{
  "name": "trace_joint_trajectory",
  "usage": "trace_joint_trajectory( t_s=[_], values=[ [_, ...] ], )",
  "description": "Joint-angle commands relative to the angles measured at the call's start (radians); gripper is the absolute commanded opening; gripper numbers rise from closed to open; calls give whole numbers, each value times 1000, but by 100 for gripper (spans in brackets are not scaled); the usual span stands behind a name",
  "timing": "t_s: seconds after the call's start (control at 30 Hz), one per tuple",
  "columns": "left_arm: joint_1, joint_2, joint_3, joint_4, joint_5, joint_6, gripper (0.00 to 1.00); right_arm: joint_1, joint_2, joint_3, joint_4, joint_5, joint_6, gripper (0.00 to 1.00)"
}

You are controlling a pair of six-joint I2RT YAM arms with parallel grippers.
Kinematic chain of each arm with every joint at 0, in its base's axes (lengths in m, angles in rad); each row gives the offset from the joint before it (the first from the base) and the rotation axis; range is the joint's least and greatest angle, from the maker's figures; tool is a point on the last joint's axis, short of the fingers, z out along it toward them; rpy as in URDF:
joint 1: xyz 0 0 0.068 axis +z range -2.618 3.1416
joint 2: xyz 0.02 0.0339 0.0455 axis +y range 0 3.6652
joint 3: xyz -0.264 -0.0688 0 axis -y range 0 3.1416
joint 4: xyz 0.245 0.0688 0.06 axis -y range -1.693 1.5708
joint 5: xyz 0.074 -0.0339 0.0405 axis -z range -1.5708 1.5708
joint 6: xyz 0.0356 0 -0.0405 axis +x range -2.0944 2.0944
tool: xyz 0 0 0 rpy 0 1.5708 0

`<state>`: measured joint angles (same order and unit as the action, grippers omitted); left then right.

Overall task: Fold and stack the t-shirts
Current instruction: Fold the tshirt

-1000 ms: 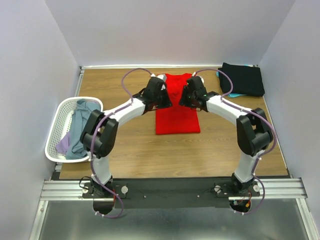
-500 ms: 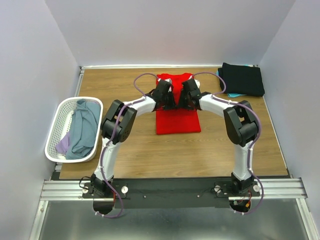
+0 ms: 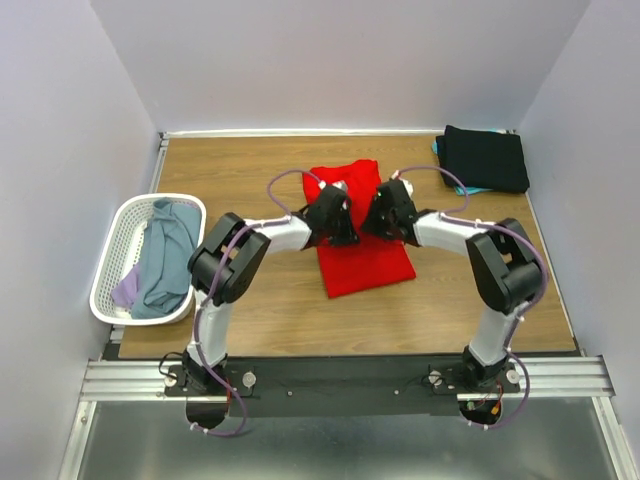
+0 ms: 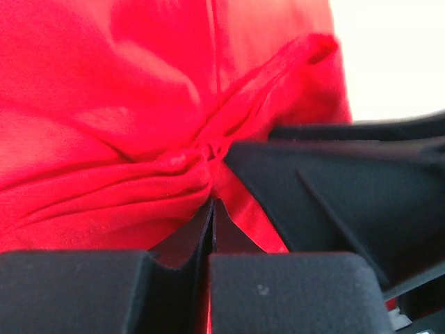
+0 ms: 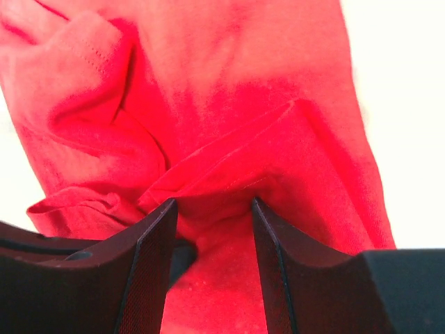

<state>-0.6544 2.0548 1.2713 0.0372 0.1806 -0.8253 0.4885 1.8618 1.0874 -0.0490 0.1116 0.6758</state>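
Cloth of the red t-shirt [image 3: 365, 265] lies skewed mid-table [image 3: 250, 300], bunched where our left gripper [image 4: 212, 212] is clenched on it. Our right gripper [image 5: 212, 216] straddles a fold just beside, jaws apart; we cannot tell whether it grips. At far right we see a black t-shirt [image 3: 485, 158] folded on a teal one [image 3: 440, 148]. Grey-blue [image 3: 165, 260] and lavender [image 3: 128, 290] shirts fill the basket [image 3: 110, 270] at left.

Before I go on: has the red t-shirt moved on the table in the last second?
Yes. The red t-shirt has slid toward the near edge, away from the back edge of the table, and it has twisted, with its near end swung to the right.
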Motion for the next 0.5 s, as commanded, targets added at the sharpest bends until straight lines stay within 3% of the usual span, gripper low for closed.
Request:
trace_joint_trajectory(
  t_s=[0.0,0.3,0.47],
  values=[
    [-63,-82,-131,-43,-17,-37,8,56,-81,-197,-68,-32,65,55],
    [-157,-310,-398,-13,-44,-35,8,288,-395,-468,-43,-1,264,55],
    [-156,-430,-443,-71,-72,-3,8,305,-527,-500,-66,72,280,57]
  ],
)
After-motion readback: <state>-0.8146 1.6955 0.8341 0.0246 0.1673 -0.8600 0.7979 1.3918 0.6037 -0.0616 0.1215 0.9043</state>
